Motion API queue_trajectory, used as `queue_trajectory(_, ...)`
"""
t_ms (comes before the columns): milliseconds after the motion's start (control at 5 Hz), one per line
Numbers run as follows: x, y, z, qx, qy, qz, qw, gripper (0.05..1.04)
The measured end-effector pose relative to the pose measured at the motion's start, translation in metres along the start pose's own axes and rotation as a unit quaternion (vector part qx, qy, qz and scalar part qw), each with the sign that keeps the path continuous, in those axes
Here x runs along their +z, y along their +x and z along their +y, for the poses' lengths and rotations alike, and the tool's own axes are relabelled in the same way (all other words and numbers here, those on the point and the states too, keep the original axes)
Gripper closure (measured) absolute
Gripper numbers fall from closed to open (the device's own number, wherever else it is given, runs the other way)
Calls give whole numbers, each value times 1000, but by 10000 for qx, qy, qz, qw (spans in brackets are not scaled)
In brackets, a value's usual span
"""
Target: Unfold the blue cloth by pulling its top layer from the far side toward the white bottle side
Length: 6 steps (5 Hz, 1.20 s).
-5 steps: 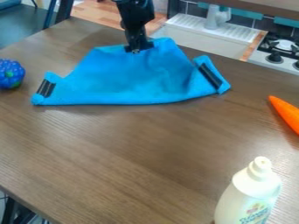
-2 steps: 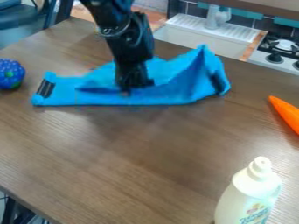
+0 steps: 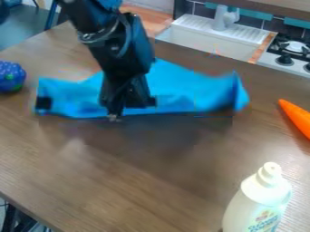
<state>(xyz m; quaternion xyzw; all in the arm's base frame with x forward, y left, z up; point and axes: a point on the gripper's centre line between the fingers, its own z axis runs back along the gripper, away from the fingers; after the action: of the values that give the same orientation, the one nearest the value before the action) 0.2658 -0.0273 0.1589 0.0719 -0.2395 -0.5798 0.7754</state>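
The black gripper [image 3: 129,110] hangs over the near edge of a blue cloth [image 3: 178,88], left of the cloth's middle, and is shut on the cloth. The cloth lies crumpled across the upper part of the table, partly folded over itself, with fabric spread behind the gripper and out to both sides. Its right end stands up in a raised fold. A black patch marks its left end. The arm hides part of the cloth's middle.
A blue berry-like toy [image 3: 11,77] sits at the left edge and an orange carrot-like toy [image 3: 297,117] at the right. A white bottle [image 3: 259,199] stands at lower right on the brown table [image 3: 139,176]. Behind are a sink [image 3: 209,38] and stove [image 3: 293,52].
The gripper has come down from the cloth's far edge toward the camera and slightly left, pulling the cloth's far part over with it. The near edge has shifted slightly toward the camera.
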Motion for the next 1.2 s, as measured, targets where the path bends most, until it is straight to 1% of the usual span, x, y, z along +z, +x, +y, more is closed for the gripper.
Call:
queue_trajectory(200, 0, 9, -15, -30, -310, 62, 9995, 1034)
queue_trajectory(600, -15, 21, -39, 57, -895, 246, 9957, 1034)
queue_trajectory(800, -20, 22, -47, 142, -1212, 232, 9923, 1034)
queue_trajectory(1200, -14, 34, -72, 94, -1904, 115, 9816, 1034)
